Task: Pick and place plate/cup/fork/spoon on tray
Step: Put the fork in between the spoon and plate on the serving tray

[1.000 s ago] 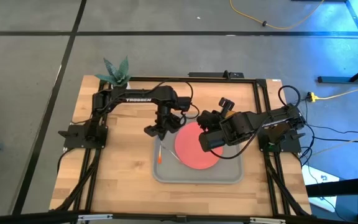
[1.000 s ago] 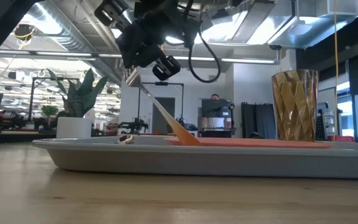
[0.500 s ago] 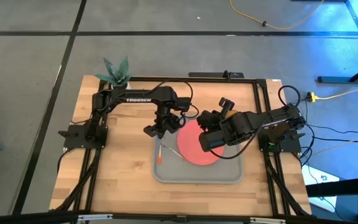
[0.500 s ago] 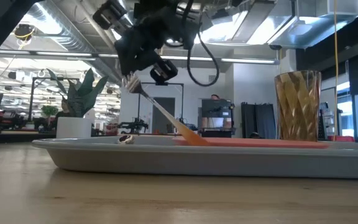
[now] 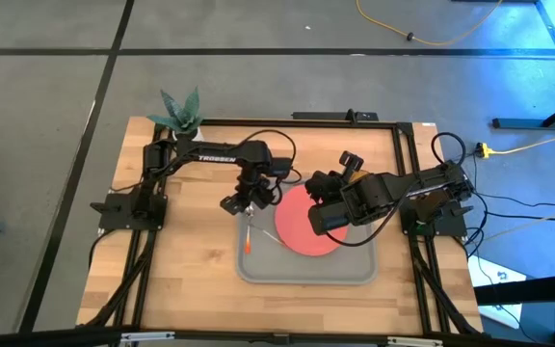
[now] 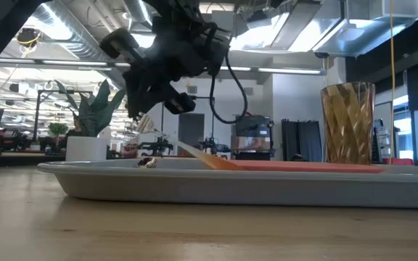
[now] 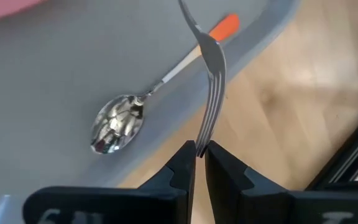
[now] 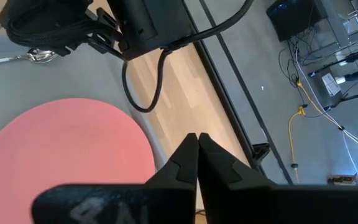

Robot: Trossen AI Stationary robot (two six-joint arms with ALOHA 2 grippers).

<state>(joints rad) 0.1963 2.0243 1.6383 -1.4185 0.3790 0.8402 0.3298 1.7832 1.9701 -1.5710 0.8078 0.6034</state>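
The grey tray (image 5: 302, 275) holds the coral-red plate (image 5: 302, 236) and the orange-handled spoon (image 7: 118, 121), which lies flat near the tray's left rim. My left gripper (image 5: 242, 200) is over the tray's far left corner, shut on the fork (image 6: 187, 148). The fork slants down toward the plate. My right gripper (image 5: 321, 222) hovers over the plate, shut and empty. The amber cup (image 6: 345, 123) stands upright at the right in the low view. My left gripper pinches the fork's metal tines (image 7: 209, 121) between its two fingers, at their free ends, coming from above and slanting down. The fingers point across the fork. The fork slants down from the hold, and its orange handle end (image 6: 220, 163) rests low over the tray by the plate.
A white pot with a green plant (image 5: 181, 111) stands at the table's far left corner. The right arm (image 5: 393, 188) reaches over the tray's right side. Bare wood (image 5: 191, 260) lies to the left of the tray and in front of it.
My left gripper has gone down and a little toward the table's left edge, still shut on the fork's tines. The fork has tipped much flatter; its tine end has dropped while its orange handle end has stayed down by the plate.
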